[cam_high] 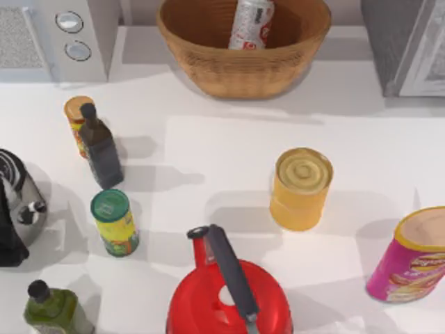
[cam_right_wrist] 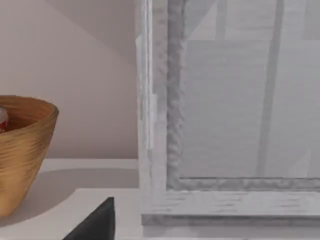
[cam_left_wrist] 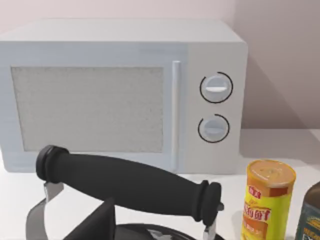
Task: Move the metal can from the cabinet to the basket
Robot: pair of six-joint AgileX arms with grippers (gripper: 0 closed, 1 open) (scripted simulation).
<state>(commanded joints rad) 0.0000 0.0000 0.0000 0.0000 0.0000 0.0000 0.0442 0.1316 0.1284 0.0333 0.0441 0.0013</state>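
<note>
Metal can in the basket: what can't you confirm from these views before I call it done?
- The metal can: its top is cut off by the top view's edge, its base hidden by the basket wall.
- The cabinet: mostly cropped in the top view; its interior isn't visible.
- Both grippers' finger states: only a dark tip at each wrist view's lower edge.

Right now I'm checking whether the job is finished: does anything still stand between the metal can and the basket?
Nothing visible does. The metal can already lies tilted inside the basket, at the table's far edge, left of the cabinet.
</note>
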